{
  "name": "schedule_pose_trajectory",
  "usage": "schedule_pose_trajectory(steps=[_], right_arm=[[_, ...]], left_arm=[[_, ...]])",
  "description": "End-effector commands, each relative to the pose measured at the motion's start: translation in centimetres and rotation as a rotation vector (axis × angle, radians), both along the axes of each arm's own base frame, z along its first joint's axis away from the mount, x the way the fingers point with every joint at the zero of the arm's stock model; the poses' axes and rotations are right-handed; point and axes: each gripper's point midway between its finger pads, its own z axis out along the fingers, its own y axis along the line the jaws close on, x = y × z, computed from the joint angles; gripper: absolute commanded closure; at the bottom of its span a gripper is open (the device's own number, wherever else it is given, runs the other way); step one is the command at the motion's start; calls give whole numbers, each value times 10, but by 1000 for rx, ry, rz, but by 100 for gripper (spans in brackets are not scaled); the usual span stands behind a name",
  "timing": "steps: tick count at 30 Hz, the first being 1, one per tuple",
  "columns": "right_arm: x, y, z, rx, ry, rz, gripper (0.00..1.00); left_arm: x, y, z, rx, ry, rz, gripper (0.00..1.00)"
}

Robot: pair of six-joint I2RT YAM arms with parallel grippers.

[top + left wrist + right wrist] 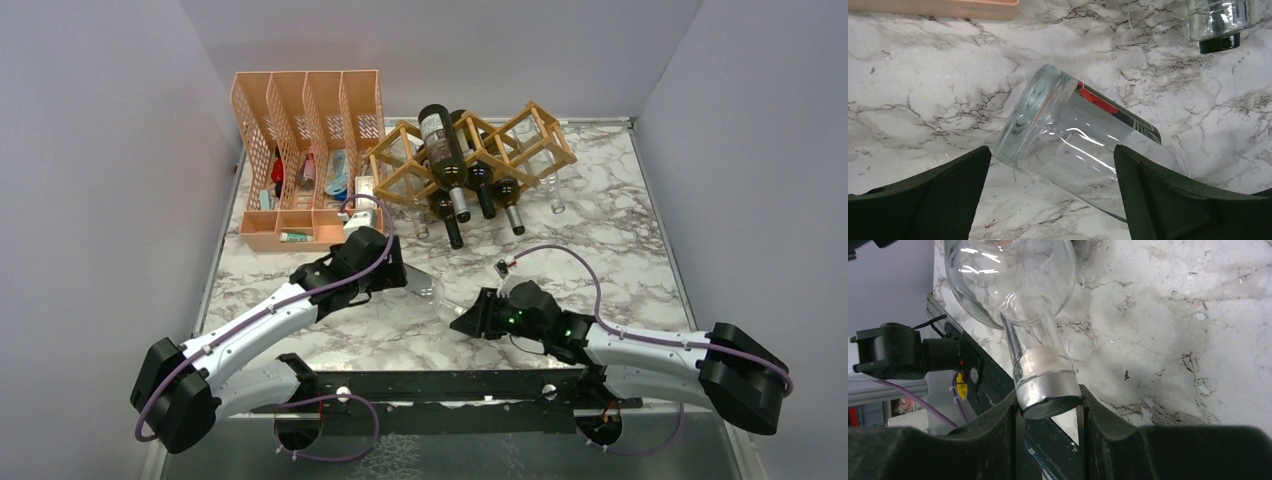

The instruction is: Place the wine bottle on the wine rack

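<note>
A clear glass wine bottle [428,287] lies on its side on the marble table, between my two grippers. My right gripper [1048,401] is shut on its silver cap [1047,390], with the neck and round shoulder [1013,285] pointing away from the fingers. My left gripper [1052,155] is open, and its two black fingers straddle the bottle's base end [1068,137] without touching it. A red and dark label [1118,112] shows on the bottle's far side. The wooden lattice wine rack [540,128] stands at the back and holds several dark bottles [445,150].
An orange perforated file organiser [305,110] stands at the back left, beside the rack. Another clear bottle's neck with a black cap [1219,30] lies just beyond my left gripper. A black rail [450,385] runs along the table's near edge. Grey walls close in on three sides.
</note>
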Motion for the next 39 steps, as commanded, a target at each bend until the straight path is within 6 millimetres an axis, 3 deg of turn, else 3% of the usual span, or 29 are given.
schedule_pose_trajectory(steps=[1,7,14,17,20,23,27,32,39], right_arm=[[-1,-2,-9,-34,27,0,99],[-4,-1,-20,-81,63,16,98],[-5,-2,-32,-134,119,-2,83],[-5,-5,-31,-153,129,-14,72],[-5,-15,-29,-195,135,-35,54],[-4,-24,-18,-222,86,-32,44],[5,-34,5,-270,-27,-15,39],[16,-28,28,-337,-198,98,36],[25,-13,12,-541,-299,363,35]], left_arm=[[-8,14,-26,85,55,3,1],[-8,17,-36,109,73,5,1],[-8,17,-42,116,73,-8,1],[-6,17,-42,120,66,-12,1],[-5,17,-42,125,61,-18,1],[-4,18,-43,128,56,-22,1],[-3,18,-42,129,49,-27,1],[-1,17,-39,123,33,-29,1],[-1,16,-40,114,35,-38,1]])
